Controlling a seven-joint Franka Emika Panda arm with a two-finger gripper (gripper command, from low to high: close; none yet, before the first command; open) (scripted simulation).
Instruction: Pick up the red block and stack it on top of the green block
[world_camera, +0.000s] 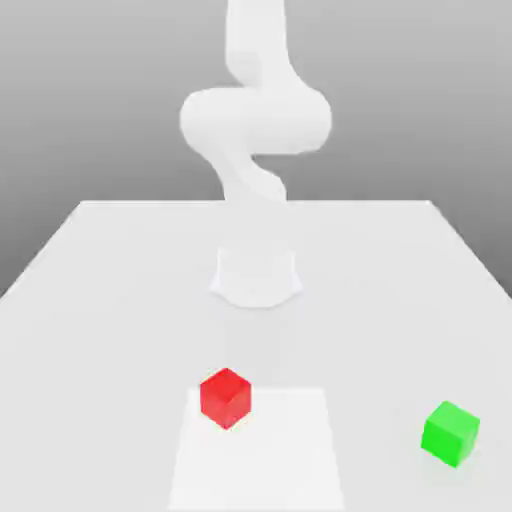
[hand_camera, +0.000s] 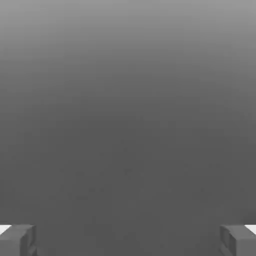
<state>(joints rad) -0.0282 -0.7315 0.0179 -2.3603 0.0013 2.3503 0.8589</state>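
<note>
The red block (world_camera: 225, 397), a small bright cube, rests on the white table (world_camera: 100, 300) near the front, a little toward the exterior view's left. Farther toward the exterior view's right, close to the front edge, sits the green block (world_camera: 450, 432), well apart from the red one. In the hand view my gripper (hand_camera: 128, 240) is open: its two grey fingertips (hand_camera: 17, 240) stand far apart with nothing between them, and plain grey background lies beyond.
The white arm's base (world_camera: 256, 275) stands mid-table behind the blocks, and its links (world_camera: 255, 120) rise out of the top of the exterior view. A paler square patch (world_camera: 258, 450) marks the table under and beside the red block.
</note>
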